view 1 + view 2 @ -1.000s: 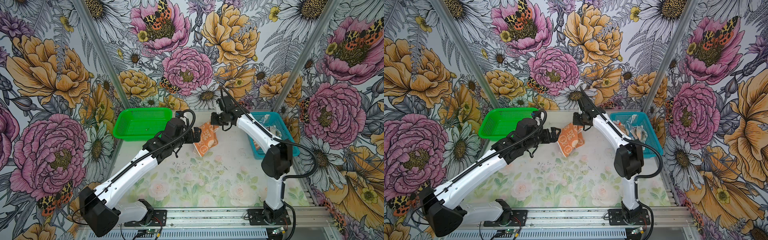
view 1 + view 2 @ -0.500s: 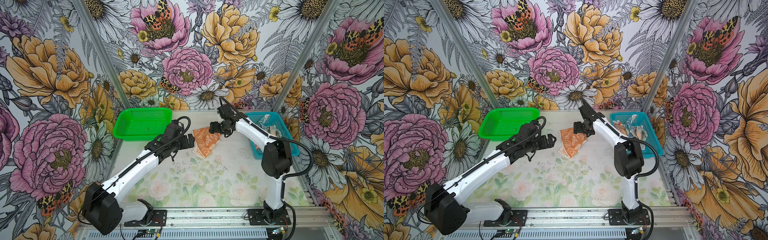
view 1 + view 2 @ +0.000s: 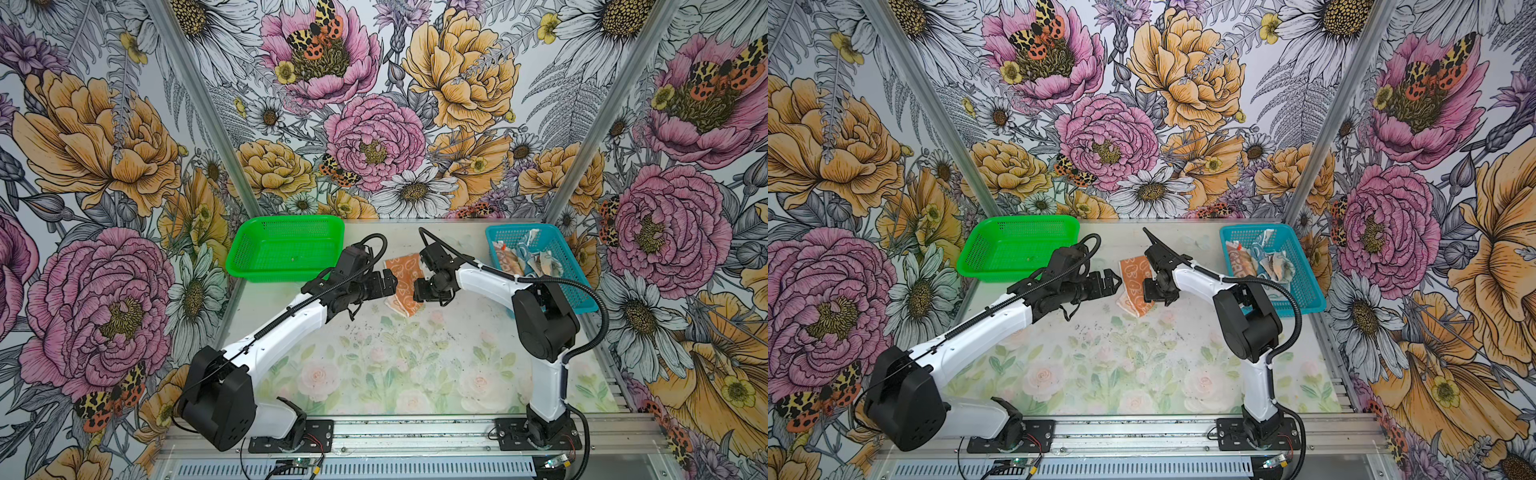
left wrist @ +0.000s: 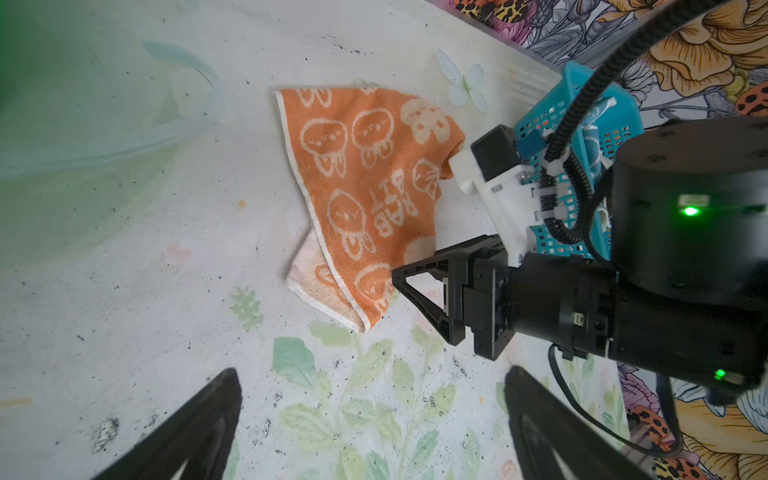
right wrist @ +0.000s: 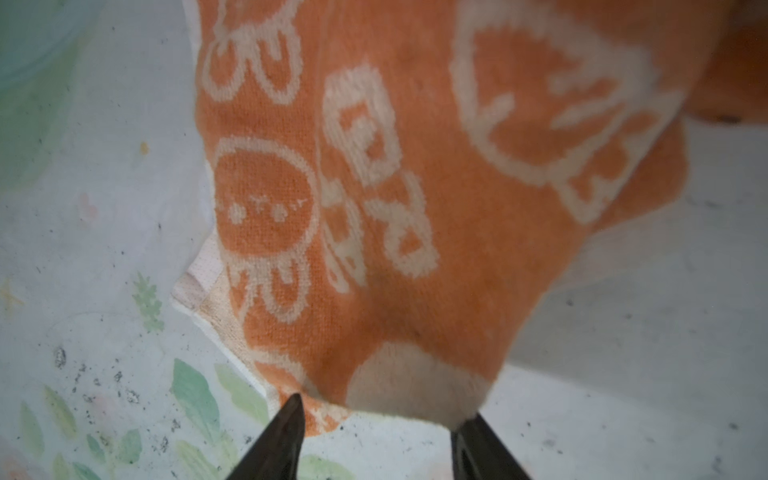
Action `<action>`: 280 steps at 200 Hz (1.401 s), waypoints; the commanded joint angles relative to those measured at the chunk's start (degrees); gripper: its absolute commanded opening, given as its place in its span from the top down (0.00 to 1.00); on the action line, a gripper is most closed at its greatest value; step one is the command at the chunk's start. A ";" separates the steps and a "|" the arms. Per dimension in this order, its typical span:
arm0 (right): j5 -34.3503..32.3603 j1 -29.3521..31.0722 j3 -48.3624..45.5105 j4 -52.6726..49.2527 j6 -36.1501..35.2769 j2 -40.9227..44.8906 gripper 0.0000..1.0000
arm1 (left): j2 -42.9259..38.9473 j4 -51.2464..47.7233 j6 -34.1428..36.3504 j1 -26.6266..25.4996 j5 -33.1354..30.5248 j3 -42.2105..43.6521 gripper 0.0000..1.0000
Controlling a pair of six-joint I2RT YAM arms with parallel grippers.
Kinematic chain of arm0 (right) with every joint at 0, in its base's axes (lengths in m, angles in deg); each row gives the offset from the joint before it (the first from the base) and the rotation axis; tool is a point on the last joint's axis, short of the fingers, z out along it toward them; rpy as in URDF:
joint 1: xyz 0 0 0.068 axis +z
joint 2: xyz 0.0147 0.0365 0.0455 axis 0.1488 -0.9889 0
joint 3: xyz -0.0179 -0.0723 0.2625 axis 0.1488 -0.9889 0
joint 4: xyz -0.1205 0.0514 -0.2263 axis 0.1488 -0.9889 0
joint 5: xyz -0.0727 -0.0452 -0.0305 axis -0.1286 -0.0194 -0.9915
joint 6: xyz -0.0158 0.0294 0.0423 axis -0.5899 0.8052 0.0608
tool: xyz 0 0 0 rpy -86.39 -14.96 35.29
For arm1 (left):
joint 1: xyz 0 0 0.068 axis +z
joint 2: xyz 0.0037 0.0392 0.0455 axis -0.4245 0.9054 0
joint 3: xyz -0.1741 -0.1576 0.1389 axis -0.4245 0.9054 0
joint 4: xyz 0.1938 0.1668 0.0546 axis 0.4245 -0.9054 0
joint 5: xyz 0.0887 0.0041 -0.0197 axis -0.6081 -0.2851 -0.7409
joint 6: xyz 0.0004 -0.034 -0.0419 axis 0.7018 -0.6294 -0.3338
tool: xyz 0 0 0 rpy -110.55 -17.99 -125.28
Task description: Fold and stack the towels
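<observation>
Orange bunny-print cloth towel (image 3: pixel 404 286), earlier dangling, now rumpled on tabletop (image 3: pixel 415 353). Right gripper (image 5: pixel 378 415) partly open at its edge, gripping nothing. Left gripper (image 4: pixel 372 374) wide open, empty, just beside.

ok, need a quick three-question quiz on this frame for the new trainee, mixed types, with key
1. True or false: the orange towel lies inside the green basket.
2. Where are the other crumpled towels? A) spread on the table B) in the blue basket C) under the orange towel
3. What is the left gripper holding?

Key:
1. False. It lies on the table.
2. B.
3. Nothing. Its jaws stand wide open.
</observation>
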 commanded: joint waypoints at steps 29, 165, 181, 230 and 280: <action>-0.26 1.64 1.47 3.34 1.67 0.57 0.94 | -4.75 1.51 -0.61 -0.40 0.45 2.89 0.01; 8.75 -3.80 46.83 -6.59 10.53 -24.65 0.77 | -6.02 -2.55 1.11 3.31 0.39 2.26 0.01; 9.73 -4.13 49.90 -7.57 10.13 -26.48 0.50 | -5.62 -3.01 1.36 3.41 0.15 2.51 0.01; 5.84 -4.31 37.10 -7.39 4.33 -14.75 0.12 | -0.04 -2.45 2.10 4.26 0.54 1.51 0.01; -0.56 -2.96 16.74 -6.92 -2.05 -2.43 0.08 | 8.69 -1.55 2.43 4.19 2.89 -4.92 0.01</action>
